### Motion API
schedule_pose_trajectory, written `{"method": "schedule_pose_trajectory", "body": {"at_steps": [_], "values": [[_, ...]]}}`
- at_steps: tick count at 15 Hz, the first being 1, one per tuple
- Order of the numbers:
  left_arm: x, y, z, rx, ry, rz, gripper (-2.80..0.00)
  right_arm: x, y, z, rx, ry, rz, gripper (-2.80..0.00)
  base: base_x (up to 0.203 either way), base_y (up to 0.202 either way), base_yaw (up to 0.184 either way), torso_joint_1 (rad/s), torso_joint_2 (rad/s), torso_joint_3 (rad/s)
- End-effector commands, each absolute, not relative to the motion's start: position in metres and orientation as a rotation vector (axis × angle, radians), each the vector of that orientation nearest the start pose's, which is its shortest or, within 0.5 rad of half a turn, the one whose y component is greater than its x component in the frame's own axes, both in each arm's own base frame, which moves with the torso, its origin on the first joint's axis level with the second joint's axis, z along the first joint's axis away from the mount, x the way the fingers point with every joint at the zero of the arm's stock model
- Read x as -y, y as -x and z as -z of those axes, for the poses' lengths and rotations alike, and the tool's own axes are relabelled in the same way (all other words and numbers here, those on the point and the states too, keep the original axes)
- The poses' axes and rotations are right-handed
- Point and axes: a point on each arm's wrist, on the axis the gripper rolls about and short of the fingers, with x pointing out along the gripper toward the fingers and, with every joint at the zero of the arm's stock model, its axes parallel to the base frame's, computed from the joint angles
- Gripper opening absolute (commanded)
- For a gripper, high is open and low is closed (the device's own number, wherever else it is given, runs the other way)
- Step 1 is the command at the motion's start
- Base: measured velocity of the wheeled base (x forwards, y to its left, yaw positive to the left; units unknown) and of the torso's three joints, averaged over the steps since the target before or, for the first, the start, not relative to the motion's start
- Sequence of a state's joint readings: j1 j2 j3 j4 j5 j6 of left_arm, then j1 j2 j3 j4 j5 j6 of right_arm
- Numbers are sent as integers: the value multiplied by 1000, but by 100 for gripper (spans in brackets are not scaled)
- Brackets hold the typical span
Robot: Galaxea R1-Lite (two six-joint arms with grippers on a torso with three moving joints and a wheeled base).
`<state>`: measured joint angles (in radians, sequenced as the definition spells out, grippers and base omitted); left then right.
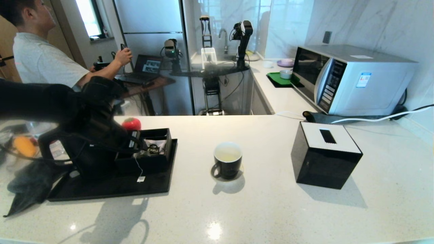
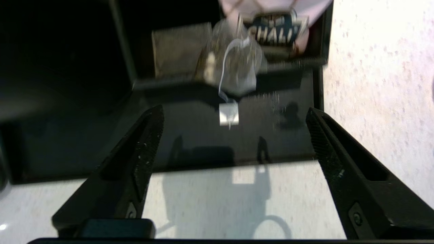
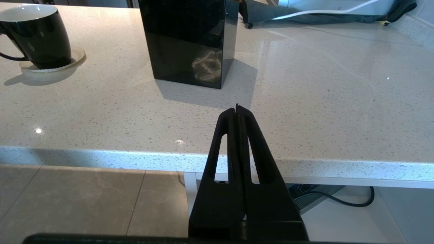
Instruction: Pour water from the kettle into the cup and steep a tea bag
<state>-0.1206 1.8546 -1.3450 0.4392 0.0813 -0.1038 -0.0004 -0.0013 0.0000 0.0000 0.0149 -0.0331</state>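
Left wrist view alone: left pincer [image 2: 234, 142] spread wide, empty, above tray; tea bag [image 2: 237, 69] draped over box edge. Head view: cup [image 1: 227, 164] mid-surface. Right pincer [image 3: 237, 110] closed, empty, off surface edge.

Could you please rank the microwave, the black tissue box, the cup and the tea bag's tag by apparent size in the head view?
1. microwave
2. black tissue box
3. cup
4. tea bag's tag

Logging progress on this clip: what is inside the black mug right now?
The mug holds pale yellowish water against its white inside. No tea bag shows in it; the tea bag still hangs at the box on the tray.
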Motion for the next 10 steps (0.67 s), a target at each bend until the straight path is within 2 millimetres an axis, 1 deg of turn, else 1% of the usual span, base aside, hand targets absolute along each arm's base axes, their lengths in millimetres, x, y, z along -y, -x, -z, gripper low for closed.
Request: {"method": "schedule_pose_trajectory", "body": {"at_steps": [1,10], "values": [[40,-345,-166,-982,-3,-17,0,0,23,-75,0,34,-15,-280,0,0,0,0,0,0],[42,-357,-148,-996,-6,-16,0,0,23,-75,0,33,-14,-280,0,0,0,0,0,0]]}}
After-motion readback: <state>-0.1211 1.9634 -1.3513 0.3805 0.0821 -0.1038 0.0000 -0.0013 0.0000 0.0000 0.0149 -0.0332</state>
